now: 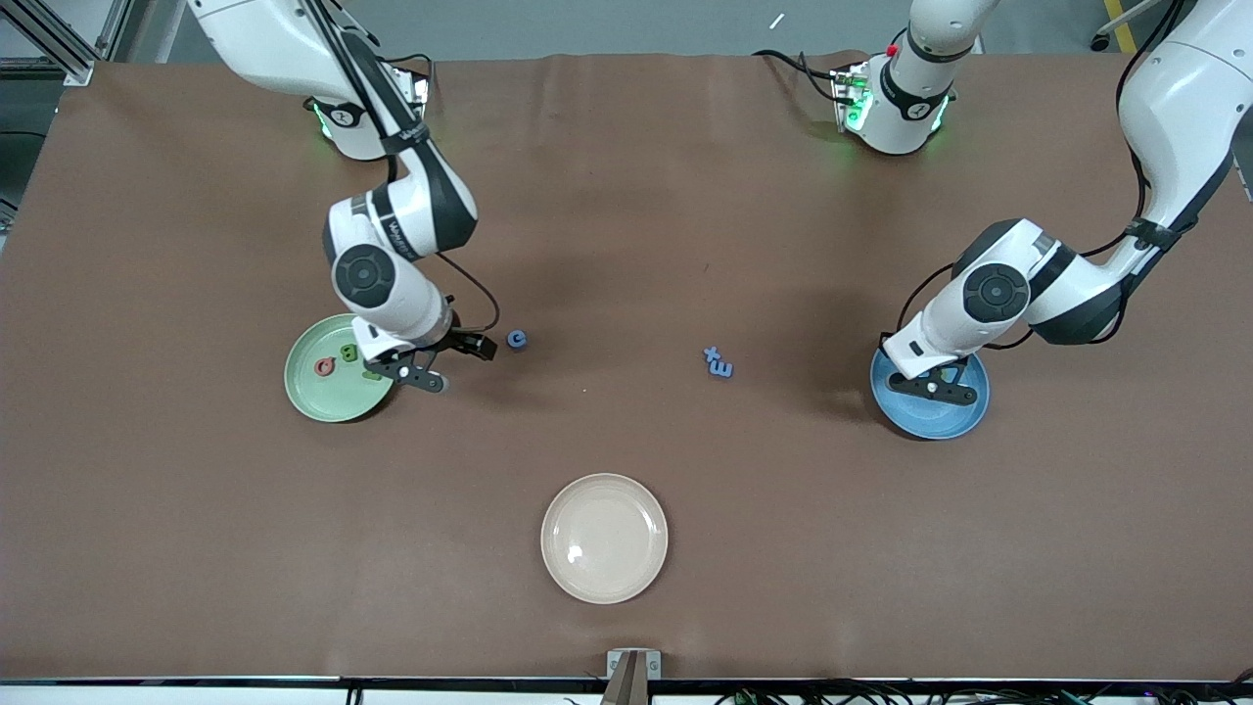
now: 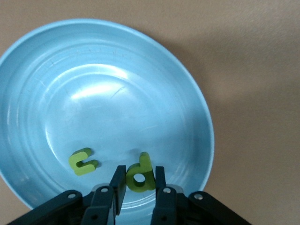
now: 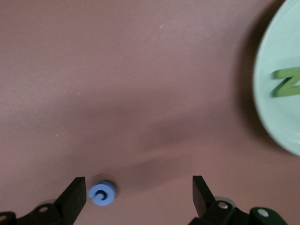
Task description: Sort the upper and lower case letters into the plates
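Black-fingered left claw [image 2: 138, 187], down inside the sky blue plate [image 1: 954, 416] at the left arm's end of the surface [image 1: 626, 196], jaws closed against a green lowercase letter [image 2: 140, 173] standing between the fingertips [image 2: 117, 180]. Second green letter [image 2: 83, 161] flat on the plate floor just beside it, apart from the claw.

Right claw [image 3: 138, 197], spread wide and holding nothing, over bare brown surface between the pale green plate [image 1: 313, 397] and a small blue letter [image 1: 517, 340]. In the right wrist view, blue letter [image 3: 102, 193] just beside one fingertip [image 3: 77, 192], not clearly touching it; pale green plate rim [image 3: 262, 93] off to one edge with a green Z-shaped letter [image 3: 288, 83] lying in it.

From the front: pale green plate toward the right arm's end, holding a red letter [image 1: 324, 367] and a green letter [image 1: 348, 352], part of the plate hidden under the right arm's wrist. Blue E-shaped letter [image 1: 719, 364] alone near the middle of the surface, with a tiny blue piece touching it, well apart from both coloured plates. Cream-beige plate [image 1: 604, 538] nearer to the front camera than everything else, about midway between the two arms' ends.
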Controlling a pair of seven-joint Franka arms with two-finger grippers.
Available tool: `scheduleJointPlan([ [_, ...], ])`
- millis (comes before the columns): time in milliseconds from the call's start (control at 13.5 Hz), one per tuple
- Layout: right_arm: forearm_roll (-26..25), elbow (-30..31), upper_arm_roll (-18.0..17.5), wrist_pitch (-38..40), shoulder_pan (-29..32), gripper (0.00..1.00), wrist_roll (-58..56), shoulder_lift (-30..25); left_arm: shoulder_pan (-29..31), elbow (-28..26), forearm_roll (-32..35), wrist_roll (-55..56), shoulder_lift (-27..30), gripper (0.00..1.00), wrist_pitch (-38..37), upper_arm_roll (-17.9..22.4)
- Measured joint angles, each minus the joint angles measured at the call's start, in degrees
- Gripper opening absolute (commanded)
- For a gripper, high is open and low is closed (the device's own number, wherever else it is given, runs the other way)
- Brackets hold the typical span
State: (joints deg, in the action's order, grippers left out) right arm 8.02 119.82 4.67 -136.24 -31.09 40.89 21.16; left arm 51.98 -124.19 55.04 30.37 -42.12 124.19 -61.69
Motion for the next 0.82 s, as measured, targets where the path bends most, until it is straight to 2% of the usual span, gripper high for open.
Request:
scheduleJointPlan([
  [446,0.0,1.7,0.0,-10.0,-4.6,1.0,5.8,4.4,0.0,-0.7,1.4,0.0,0.0,0.19,0.4,0.9],
  [817,0.0,2.4,0.0,-13.6,-5.6,1.0,7.2,6.3,-0.1,-0.8,1.4,-0.1,0.0,0.22,0.4,1.4],
])
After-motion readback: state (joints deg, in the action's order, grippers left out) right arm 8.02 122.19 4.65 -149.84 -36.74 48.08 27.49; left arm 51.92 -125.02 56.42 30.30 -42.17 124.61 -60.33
